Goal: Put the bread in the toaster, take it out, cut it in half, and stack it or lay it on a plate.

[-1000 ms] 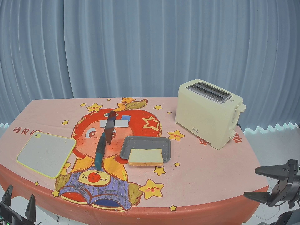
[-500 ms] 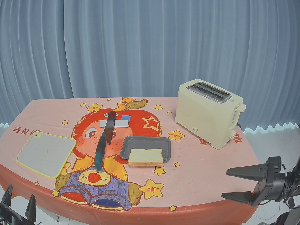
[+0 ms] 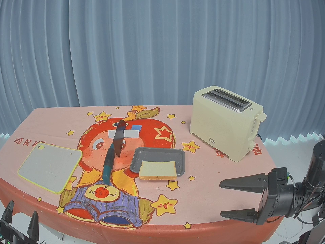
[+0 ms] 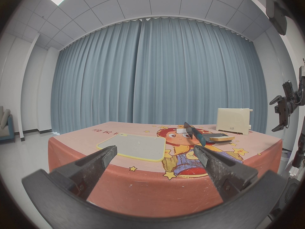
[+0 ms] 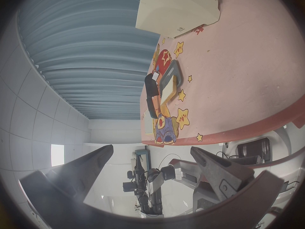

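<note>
Now the bread slice [image 3: 158,170] is lying on the near edge of the gray tray [image 3: 159,153]. The right gripper [image 3: 220,200] is hovering at the right corner of the counter [image 3: 216,168], fingers spread; the left gripper [image 3: 22,208] is hanging low, fingers also spread.

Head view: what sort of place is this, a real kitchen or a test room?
Probably a staged test room, not a kitchen: a toaster on a cartoon tablecloth, a full-height blue curtain behind, and an office-style panel ceiling.
</note>
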`<state>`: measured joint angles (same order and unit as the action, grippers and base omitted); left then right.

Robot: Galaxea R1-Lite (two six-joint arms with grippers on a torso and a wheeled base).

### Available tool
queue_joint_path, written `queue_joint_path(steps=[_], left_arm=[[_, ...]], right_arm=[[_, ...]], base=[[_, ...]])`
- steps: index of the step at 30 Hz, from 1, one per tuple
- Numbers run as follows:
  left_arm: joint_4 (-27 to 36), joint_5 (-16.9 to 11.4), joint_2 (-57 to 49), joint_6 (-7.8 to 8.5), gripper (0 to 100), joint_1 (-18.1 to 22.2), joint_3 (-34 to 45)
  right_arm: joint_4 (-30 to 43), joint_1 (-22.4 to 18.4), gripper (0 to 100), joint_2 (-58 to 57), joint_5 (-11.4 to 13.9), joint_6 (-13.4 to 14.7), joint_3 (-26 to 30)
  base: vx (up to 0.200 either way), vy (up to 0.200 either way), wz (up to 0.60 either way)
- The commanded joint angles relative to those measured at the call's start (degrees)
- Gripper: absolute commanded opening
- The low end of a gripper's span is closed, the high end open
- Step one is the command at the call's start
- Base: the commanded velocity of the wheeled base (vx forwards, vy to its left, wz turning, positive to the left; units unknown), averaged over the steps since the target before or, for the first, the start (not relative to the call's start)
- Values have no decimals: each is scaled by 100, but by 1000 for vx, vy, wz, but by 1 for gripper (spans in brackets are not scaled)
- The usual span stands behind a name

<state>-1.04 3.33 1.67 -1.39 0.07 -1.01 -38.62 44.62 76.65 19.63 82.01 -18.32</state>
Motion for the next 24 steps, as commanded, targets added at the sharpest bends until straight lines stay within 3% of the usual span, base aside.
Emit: queue_joint_path(steps=[1, 5, 9, 24], left_arm=[[-2, 1, 0, -2, 100, 1, 101], [-2, 1, 0, -2, 100, 1, 101], [-2, 1, 0, -2, 100, 1, 101], [-2, 1, 0, -2, 100, 1, 101]], right_arm=[[4, 21, 100, 315, 15, 44, -180], [4, 21, 100, 500, 138, 44, -303], [4, 29, 100, 526, 463, 35, -321], [-207, 38, 100, 1053, 481, 70, -655]], base=[[0, 0, 0], [0, 0, 0], [0, 0, 0], [0, 0, 0]])
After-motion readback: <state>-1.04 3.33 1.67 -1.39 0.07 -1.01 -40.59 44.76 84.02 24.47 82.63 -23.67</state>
